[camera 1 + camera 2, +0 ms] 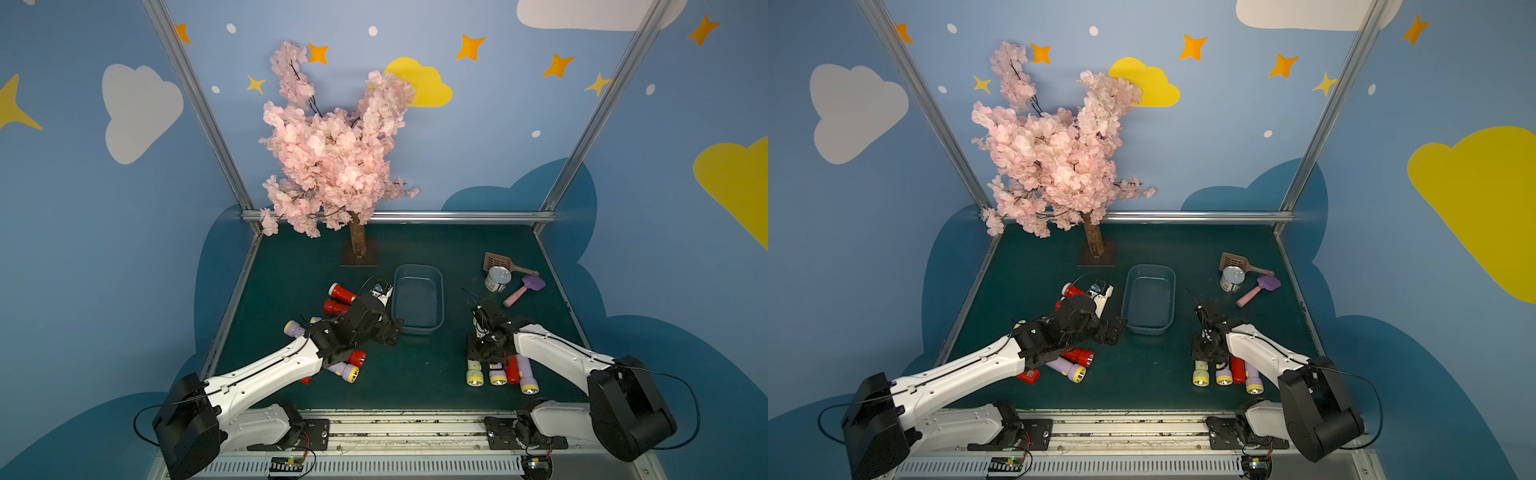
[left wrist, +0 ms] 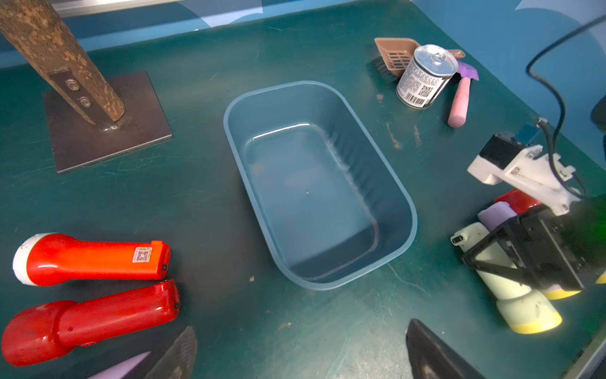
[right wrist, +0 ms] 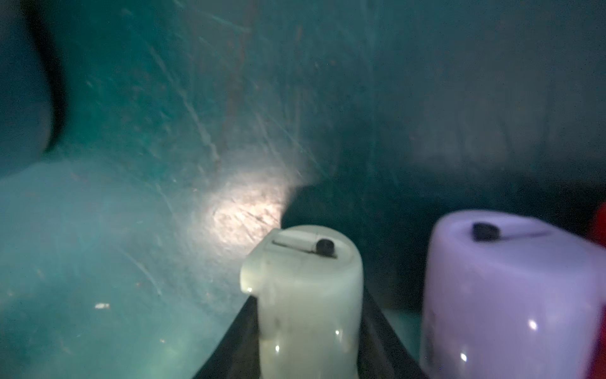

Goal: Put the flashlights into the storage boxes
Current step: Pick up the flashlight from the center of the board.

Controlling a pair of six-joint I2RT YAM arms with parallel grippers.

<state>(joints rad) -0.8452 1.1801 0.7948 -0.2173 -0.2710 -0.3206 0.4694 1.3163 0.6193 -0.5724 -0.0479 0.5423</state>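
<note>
The shallow blue-grey plastic storage box [image 1: 417, 299] sits empty in the middle of the dark green desk [image 1: 415, 386]. It looks only a little longer than a flashlight, so the likeliest failure is one landing skewed across its rim. At the box's 5 o'clock, the right gripper [image 1: 476, 353] is clamped on the handle of the pale green plastic flashlight [image 3: 308, 295], with the flared yellow-rimmed head outside the grip. I judge that the head could sag or swing on lifting and slip free. The lilac plastic flashlight [image 3: 511, 295] lies just beside it, so a finger may drag it along. The pink blossom tree [image 1: 332, 141] at 11 o'clock stands clear of any path. The left gripper [image 1: 392, 330], jaws wide apart and empty, hovers at the box's 7 o'clock corner and could crowd a delivery. A scatter of red and lilac flashlights [image 1: 340, 293] lies at 8 to 9 o'clock, partly under that arm. A silver metal can [image 1: 497, 278], a brown slotted plastic scoop [image 1: 496, 262] and a pink-handled purple toy spade [image 1: 523, 291] cluster at 2 o'clock, out of the way.
</note>
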